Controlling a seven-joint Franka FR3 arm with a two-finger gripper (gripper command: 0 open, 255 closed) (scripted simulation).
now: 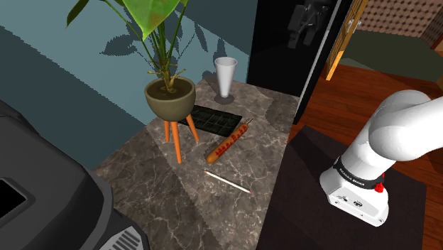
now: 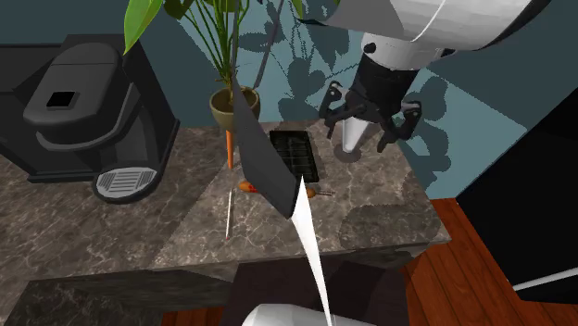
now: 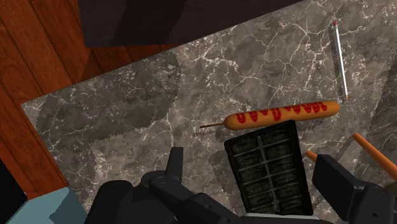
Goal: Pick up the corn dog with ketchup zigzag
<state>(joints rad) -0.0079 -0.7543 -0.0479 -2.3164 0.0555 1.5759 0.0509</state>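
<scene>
A blue wall (image 1: 220,28) stands behind a grey marble counter (image 1: 177,213). Leaf shadows fall on the wall. The floor (image 1: 355,92) is reddish-brown wood. A black area (image 1: 273,42) shows beside the wall.

Under me: dark marble counter (image 1: 177,213) | on it: corn dog (image 1: 227,144), pencil (image 1: 228,182), black tray (image 1: 213,119), legged planter (image 1: 170,98), white cup (image 1: 226,74), coffee machine (image 2: 79,102)

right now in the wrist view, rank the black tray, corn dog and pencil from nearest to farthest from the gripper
1. The black tray: nearest, on the counter in line with the gap between the open fingers of the gripper.
2. The corn dog: next, lying crosswise just past the tray's far end.
3. The pencil: farthest, out beyond the corn dog's thick end.
</scene>
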